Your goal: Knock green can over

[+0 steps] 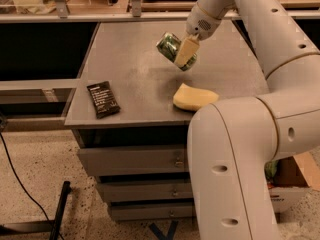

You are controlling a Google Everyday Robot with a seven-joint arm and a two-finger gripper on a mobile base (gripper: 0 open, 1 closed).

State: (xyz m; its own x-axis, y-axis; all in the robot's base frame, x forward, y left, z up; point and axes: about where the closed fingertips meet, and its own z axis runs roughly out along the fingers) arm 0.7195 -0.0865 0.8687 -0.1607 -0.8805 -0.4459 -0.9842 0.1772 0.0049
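Over table (125,64), hand (182,59) before half-hidden green can (167,44)

Green can (169,45) in a cream-tipped end effector (184,54) over a grey counter (125,59).
The can was dark to light green with whitish mottling and a silvery end, being released by the end effector above the counter's middle, whose near finger (185,51) was pale cream. The arm (280,59) was glossy off-white. The counter was flat matte grey, with grey drawers (130,160) below. The sponge (194,97) was plain yellow, the snack bar wrapper (103,99) black with small white print. The floor (35,174) was beige, speckled.
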